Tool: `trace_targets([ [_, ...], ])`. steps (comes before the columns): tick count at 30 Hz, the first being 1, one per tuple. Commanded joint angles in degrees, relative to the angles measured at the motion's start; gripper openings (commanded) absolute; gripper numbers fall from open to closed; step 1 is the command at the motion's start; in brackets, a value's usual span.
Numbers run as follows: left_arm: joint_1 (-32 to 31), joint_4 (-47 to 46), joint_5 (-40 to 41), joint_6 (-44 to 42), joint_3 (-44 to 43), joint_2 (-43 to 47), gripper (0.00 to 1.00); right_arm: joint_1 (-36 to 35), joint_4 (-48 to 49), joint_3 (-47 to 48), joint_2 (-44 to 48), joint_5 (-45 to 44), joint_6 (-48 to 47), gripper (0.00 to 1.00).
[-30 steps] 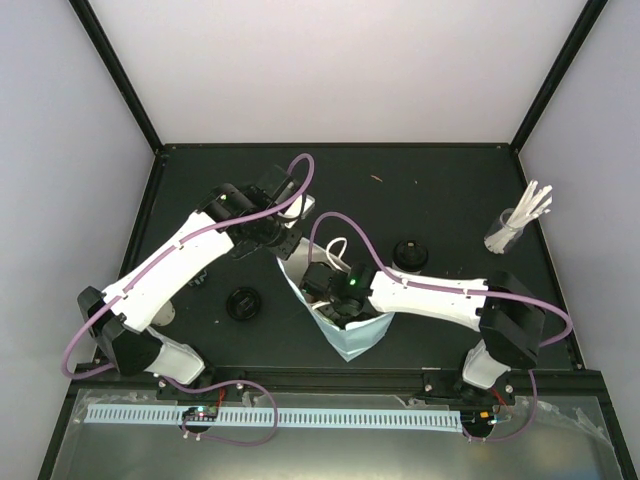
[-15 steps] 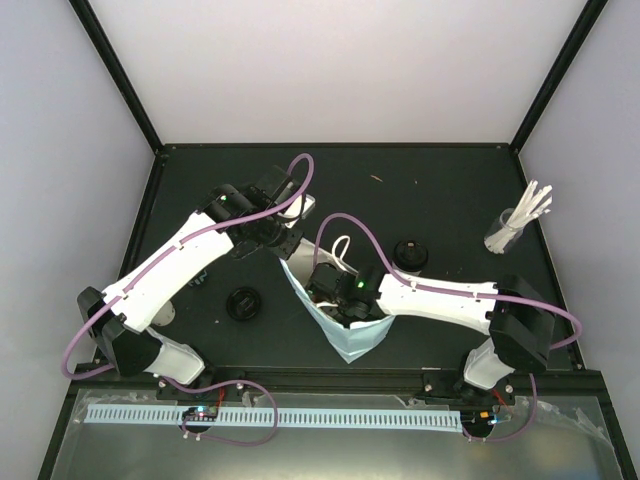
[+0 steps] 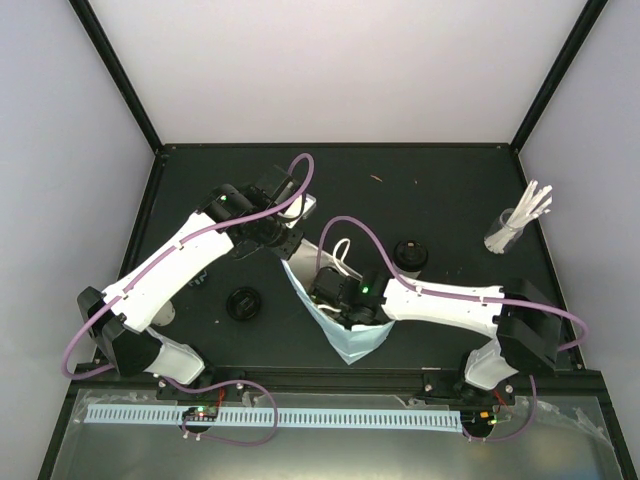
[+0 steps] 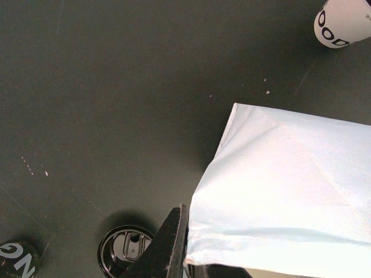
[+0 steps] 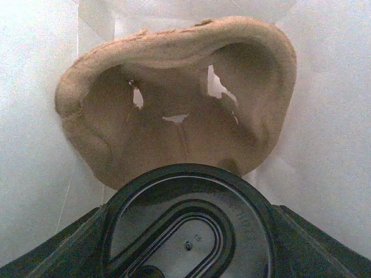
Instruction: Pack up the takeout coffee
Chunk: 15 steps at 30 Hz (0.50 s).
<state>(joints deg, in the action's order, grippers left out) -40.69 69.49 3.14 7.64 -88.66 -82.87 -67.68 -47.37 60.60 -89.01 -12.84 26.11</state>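
Lidded cup (image 5: 188, 231), shifted slightly inside bag (image 4: 284, 185)

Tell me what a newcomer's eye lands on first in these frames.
The light-blue paper bag stands in the middle of the top view, with the right arm reaching down into it. Inside, the right wrist view shows a black-lidded cup gripped in the right gripper, with the brown pulp carrier curled against the bag's walls beyond it. The left gripper is shut on the bag's far rim.
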Motion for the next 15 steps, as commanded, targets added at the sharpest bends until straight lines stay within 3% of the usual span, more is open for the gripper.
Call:
trace_targets([
  [1, 1.9, -2.8, 5.5, -0.3, -0.8, 1.0, 0.02, -1.6, -14.2, -9.3, -4.5, 8.4, 4.2, 0.37],
  [15, 1.9, -3.4, 3.5, -0.2, -0.3, 1.4, 0.02, -6.2, -8.5, -13.4, -6.1, 14.1, 7.7, 0.36],
])
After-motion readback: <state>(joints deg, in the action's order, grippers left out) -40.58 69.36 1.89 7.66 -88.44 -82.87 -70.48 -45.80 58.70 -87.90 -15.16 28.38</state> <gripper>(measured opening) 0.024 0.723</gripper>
